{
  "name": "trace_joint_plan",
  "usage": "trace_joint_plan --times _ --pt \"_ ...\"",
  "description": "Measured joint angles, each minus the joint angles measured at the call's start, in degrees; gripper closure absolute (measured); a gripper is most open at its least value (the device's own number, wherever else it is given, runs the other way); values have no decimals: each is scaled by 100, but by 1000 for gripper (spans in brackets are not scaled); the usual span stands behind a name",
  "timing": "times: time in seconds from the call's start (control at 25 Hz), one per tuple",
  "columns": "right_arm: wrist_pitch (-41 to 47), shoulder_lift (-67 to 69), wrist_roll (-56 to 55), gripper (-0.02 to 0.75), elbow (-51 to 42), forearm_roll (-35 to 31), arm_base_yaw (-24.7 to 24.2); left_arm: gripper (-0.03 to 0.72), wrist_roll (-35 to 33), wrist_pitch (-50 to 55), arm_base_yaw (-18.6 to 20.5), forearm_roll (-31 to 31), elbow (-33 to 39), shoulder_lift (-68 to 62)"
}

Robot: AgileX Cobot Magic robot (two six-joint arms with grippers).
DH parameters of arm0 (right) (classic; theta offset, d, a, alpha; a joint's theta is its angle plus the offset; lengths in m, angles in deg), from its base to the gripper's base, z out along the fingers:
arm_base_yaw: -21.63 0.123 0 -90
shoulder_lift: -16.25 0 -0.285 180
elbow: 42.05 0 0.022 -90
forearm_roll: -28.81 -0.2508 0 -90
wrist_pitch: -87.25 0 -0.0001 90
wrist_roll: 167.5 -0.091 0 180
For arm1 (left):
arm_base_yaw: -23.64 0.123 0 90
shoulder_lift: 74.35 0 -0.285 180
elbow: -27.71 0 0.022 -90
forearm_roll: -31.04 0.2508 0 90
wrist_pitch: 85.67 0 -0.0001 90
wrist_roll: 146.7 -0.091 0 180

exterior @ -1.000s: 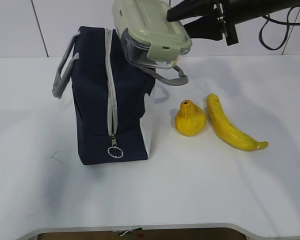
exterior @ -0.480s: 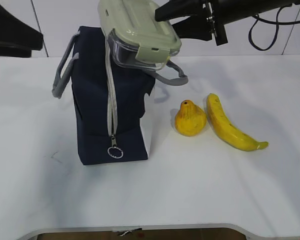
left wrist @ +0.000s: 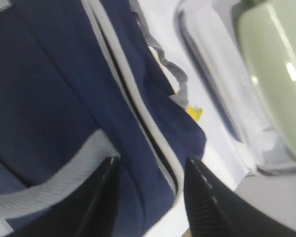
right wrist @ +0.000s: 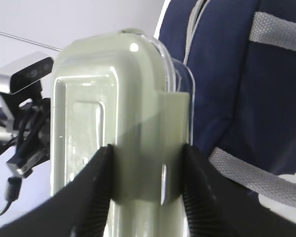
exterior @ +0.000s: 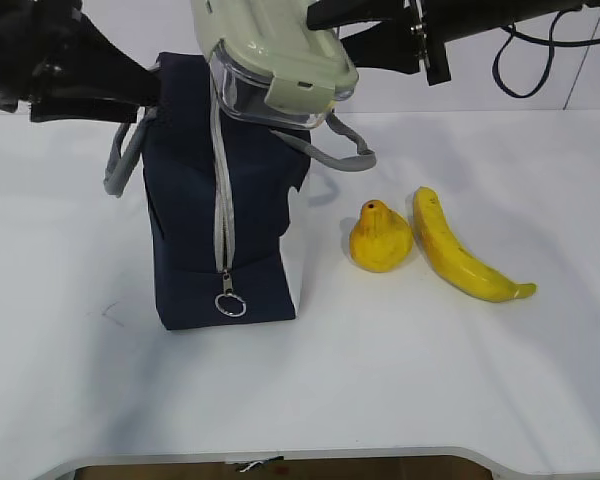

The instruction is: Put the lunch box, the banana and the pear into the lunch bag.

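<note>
The navy lunch bag (exterior: 190,220) stands upright left of centre, with its ring pull (exterior: 230,303) low on the front. My right gripper (exterior: 330,30) is shut on the sage-lidded lunch box (exterior: 270,60) and holds it tilted just above the bag's top. In the right wrist view my right gripper (right wrist: 147,153) clamps the lid (right wrist: 113,98), with the bag (right wrist: 237,74) behind. My left gripper (exterior: 152,85) is open at the bag's top left, by the handle. In the left wrist view it (left wrist: 150,165) straddles the bag's zipper seam (left wrist: 138,108). The pear (exterior: 380,238) and banana (exterior: 460,255) lie right of the bag.
The bag's grey handles stick out on the left (exterior: 125,150) and the right (exterior: 345,155). The white table (exterior: 380,380) has its front edge near the bottom of the exterior view. A black cable (exterior: 530,60) hangs from the right arm.
My left arm has come in from the left and reached the bag's top. My right gripper has barely moved, still holding the lunch box over the bag.
</note>
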Motion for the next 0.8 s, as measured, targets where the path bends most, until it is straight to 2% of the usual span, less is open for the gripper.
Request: trace_joint_plan --times 0.52,0.6,0.72,0.8 --pt "-87 0 87 400 0 -237 0 358 0 136 -111 142 -847 -793" --pt "-87 0 87 400 0 -250 0 349 186 179 -113 499 -1140 -793" --pt "-87 0 110 400 0 -250 0 314 823 225 -113 1384 -1577 -793" --pt "-87 0 110 400 0 -250 0 304 1066 307 -113 1680 -1751 -805"
